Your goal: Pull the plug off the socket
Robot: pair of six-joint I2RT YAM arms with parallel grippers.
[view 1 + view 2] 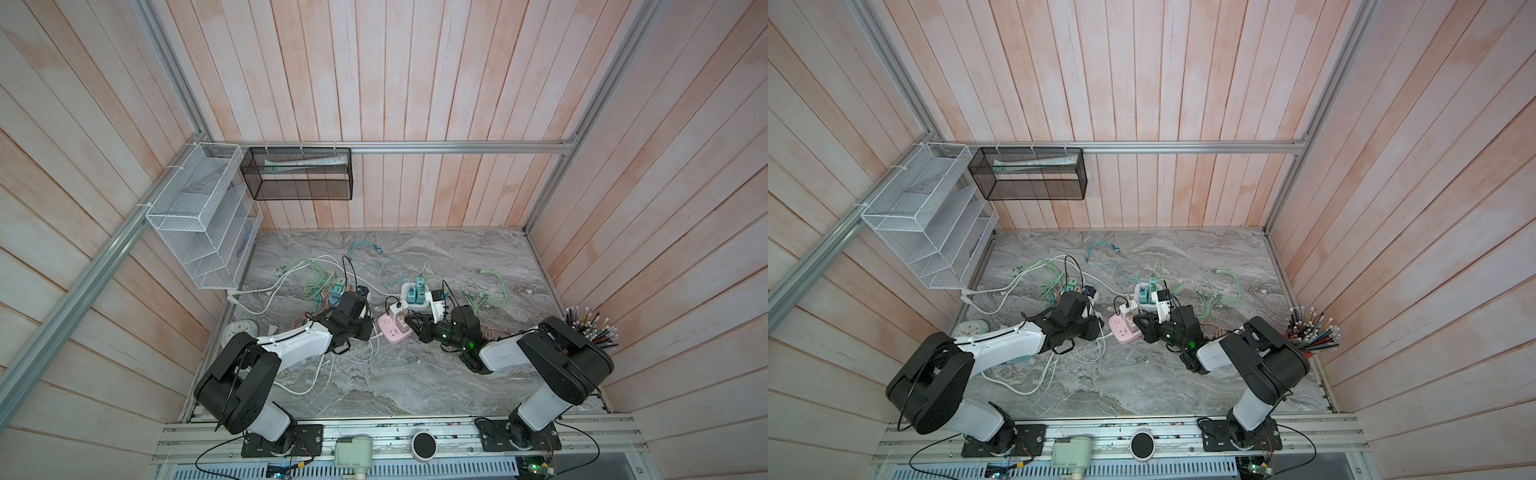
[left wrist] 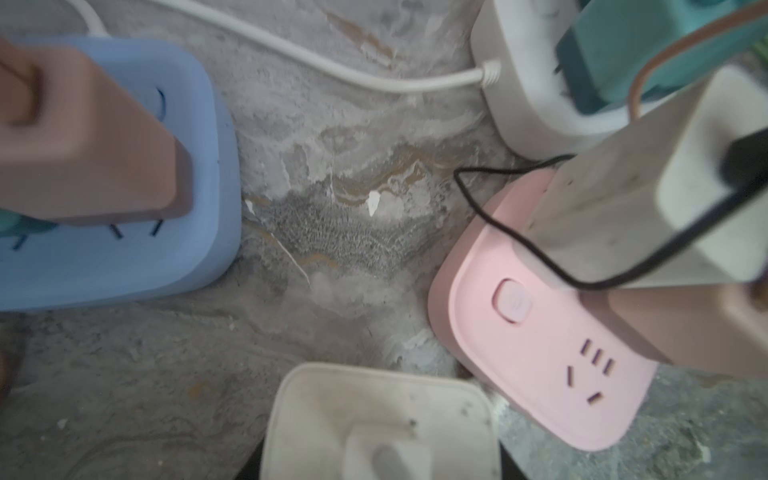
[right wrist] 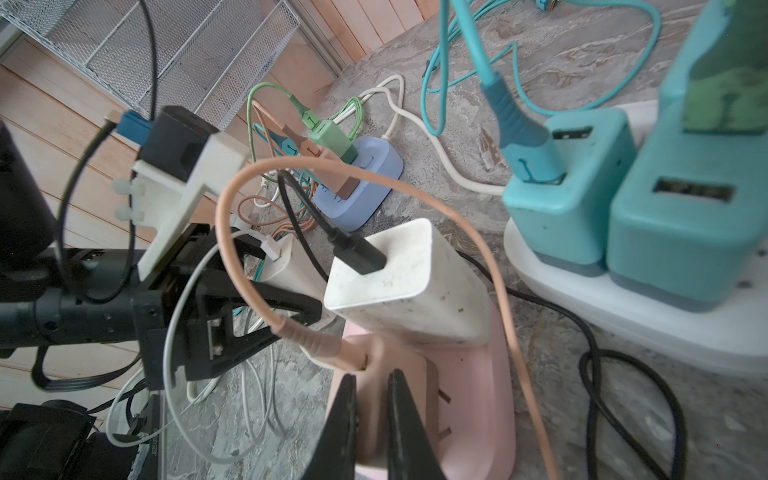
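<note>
The right claw [image 3: 372, 376] is clamping the pink plug [image 3: 395, 357], with its black fingers [image 3: 345, 428] running off the edge of the right wrist view. That plug is standing in the pink socket [image 3: 478, 399], just beside a tall white charger [image 3: 399, 286]. Its prongs are hiding, so how deep it is sitting cannot be told.

The left claw [image 3: 286, 278] is gripping a white plug [image 2: 374, 419], which is showing blurred and cut off in the left wrist view. In both top views the wrist is covering that claw's tips.

Cables [image 1: 324, 282] are tangling across the grey marbled table [image 1: 415, 382] and crowding the blue socket [image 3: 365, 183]. Pale pink planks [image 1: 415, 83] are walling the cell. A white rack [image 1: 195, 216] and a black basket [image 1: 299, 174] are hanging from rails, and a pencil cup [image 1: 590, 328] is standing by the right wall.
</note>
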